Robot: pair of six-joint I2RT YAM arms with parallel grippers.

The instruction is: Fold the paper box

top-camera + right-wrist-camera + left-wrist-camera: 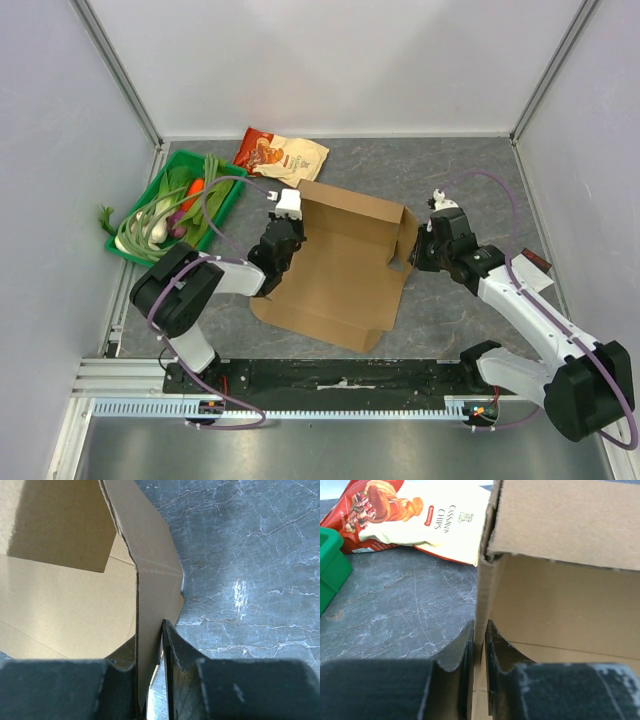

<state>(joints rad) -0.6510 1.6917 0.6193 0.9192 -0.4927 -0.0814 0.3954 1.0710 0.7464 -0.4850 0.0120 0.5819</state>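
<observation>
The paper box (340, 265) is a brown cardboard cutout in the middle of the table, its back wall and two side flaps raised, its front panel flat. My left gripper (283, 232) is shut on the upright left side flap (485, 600), one finger on each face. My right gripper (425, 243) is shut on the upright right side flap (152, 590), which passes between its fingers. The box's inside floor (55, 605) shows to the left of that flap.
A cream-and-red chips bag (280, 155) lies behind the box, also in the left wrist view (420, 515). A green tray (230, 195) of vegetables stands at the back left. White walls and metal posts enclose the grey table (470, 170).
</observation>
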